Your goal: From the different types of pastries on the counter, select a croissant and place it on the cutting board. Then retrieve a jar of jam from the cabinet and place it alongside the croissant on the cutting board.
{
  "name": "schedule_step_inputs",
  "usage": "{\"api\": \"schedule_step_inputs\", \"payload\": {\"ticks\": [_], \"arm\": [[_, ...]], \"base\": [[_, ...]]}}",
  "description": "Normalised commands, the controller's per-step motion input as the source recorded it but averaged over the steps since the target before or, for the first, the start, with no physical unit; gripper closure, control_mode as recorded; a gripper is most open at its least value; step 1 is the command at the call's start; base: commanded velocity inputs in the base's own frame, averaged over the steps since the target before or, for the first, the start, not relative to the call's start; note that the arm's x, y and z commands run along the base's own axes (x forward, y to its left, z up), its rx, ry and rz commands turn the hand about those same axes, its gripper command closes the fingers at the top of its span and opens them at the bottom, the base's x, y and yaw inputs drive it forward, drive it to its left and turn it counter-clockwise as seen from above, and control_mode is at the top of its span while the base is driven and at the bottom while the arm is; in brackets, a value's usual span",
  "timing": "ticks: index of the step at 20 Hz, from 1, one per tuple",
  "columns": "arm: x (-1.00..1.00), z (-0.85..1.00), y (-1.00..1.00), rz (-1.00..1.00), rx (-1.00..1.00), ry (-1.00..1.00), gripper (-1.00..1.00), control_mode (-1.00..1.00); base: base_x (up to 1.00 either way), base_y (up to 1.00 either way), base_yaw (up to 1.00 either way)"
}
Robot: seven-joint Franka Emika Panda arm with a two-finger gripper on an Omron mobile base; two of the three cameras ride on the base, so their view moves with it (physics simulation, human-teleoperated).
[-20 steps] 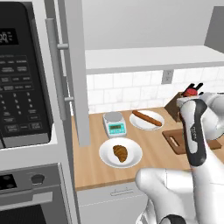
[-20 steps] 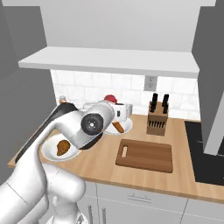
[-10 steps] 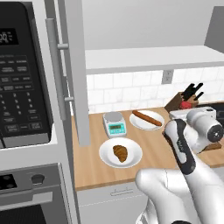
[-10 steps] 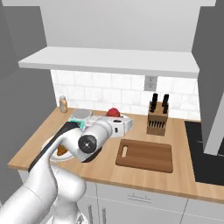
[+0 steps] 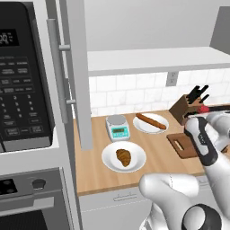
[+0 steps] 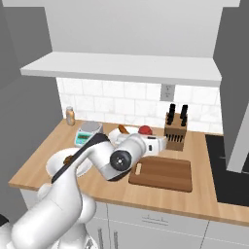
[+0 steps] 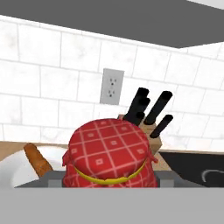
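The counter [image 6: 146,192] runs under the shelf, w/ the cabinet [image 5: 74,72] door standing open beside the microwave [image 5: 22,76] – prob. left open because that's where the jar comes from. The arm reaches across the worktop toward the right end, so I judge this as the carry-to-board leg.

The cutting board [image 6: 163,173] lies bare near the knife block [image 6: 175,129], handle slot toward the arm. Nothing is on it yet, so the croissant step looks undone or skipped: the croissant [image 5: 123,157] sits on its round white plate [image 5: 109,162] at the counter's front, well apart from the board. The baguette stick [image 5: 152,121] rests on a second plate [image 5: 140,128] further back, just beside the green scale [image 5: 117,127].

The gripper [image 6: 156,144] hovers over the board's far-left corner, low, wrist roughly level. The jar of jam [image 7: 109,155] rides in it – red checked cloth top w/ a yellow band, upright, tucked close to the palm so it stays steady in transit. Jaws: clamped on the jar, judging by how it sits fixed before the hand cam; the finger pads themselves are hidden behind it.

View diffs: the right base view gives board vs. gripper spacing and the jar as a small red blob. The left base view gives the croissant, both plates and the open door, but the arm's own link covers most of the board. The hand view gives the jar's pattern, plus the wall outlet [image 7: 111,85] straight ahead.
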Motion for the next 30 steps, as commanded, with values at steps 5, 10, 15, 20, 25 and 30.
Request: {"api": "schedule_step_inputs", "payload": {"ticks": [5, 10, 15, 20, 25, 30], "arm": [[-0.95, -0.32, -1.0, 0.0, 0.01, 0.0, 1.0, -1.0], [-0.16, -0.24, -0.08, 0.0, -0.02, 0.1, 1.0, -1.0], [0.01, -0.61, 0.03, -0.02, -0.03, 0.25, 1.0, -1.0], [0.34, -0.07, -0.1, 0.0, 0.06, 0.15, 1.0, -1.0], [0.05, -0.12, -0.07, 0.0, 0.03, 0.05, 1.0, -1.0], [0.09, -0.06, -0.17, -0.03, 0.05, 0.0, 1.0, -1.0]], "base": [[0.0, 0.0, 0.0], [0.0, 0.0, 0.0], [0.0, 0.0, 0.0], [0.0, 0.0, 0.0], [0.0, 0.0, 0.0], [0.0, 0.0, 0.0]]}}
